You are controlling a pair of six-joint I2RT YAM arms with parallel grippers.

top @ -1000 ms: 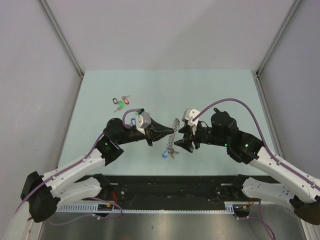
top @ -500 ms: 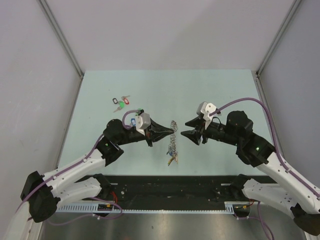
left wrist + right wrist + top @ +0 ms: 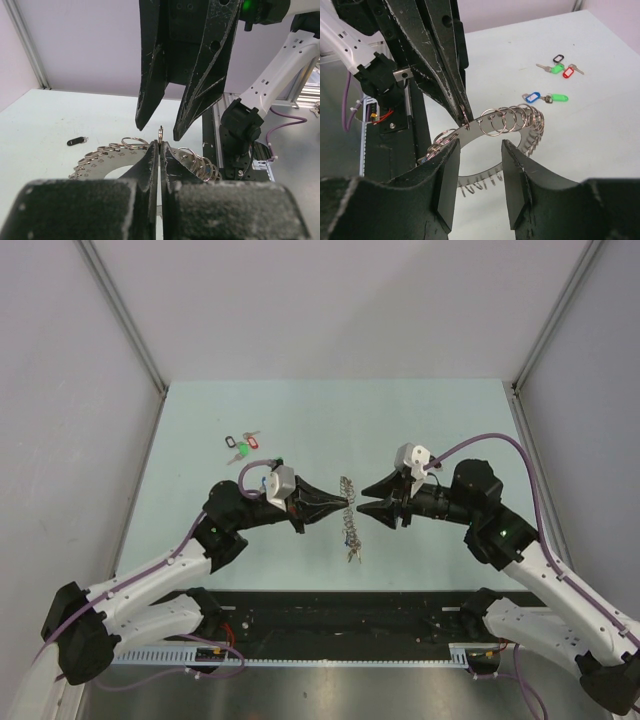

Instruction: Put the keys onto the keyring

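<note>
1. Left wrist view, nearest: shows the left gripper pressed together and clamped on the top edge of the keyring, with 1 small split ring standing up right at the fingertips.
2. Just past the keyring, same view: catches the right gripper pointing down at the clamped spot, jaws apart with nothing between them. Cannot tell whether touching the keyring or only just beside it.
3. Against 1 second ago, for the right gripper: backed off to the right of the keyring, then returned to just beside it, narrowing the jaws on the way without closing them. Leaves the hanging keys dangling at the keyring's near end, apart from both grippers. Can still make out now the blue tag seen there then.
4. Meaning for the task, as a judgement: reads as 1 key threaded and let go, with a fresh hold or a steadying touch on the keyring being lined up. Leaves several keys to thread.
5. Right wrist view only: reveals the keyring as a flat metal arc carrying a row of split rings. Lays out 5 loose keys on the table beyond the keyring, blue and green tags nearer it, black, green and red farther.
6. Top external view only: reduces the keyring to a thin strip hanging between the 2 grippers, yet places the farthest 3 keys well apart from the keyring, to its left and beyond. From the left wrist, picks up just 1 black-tagged key out there.
</note>
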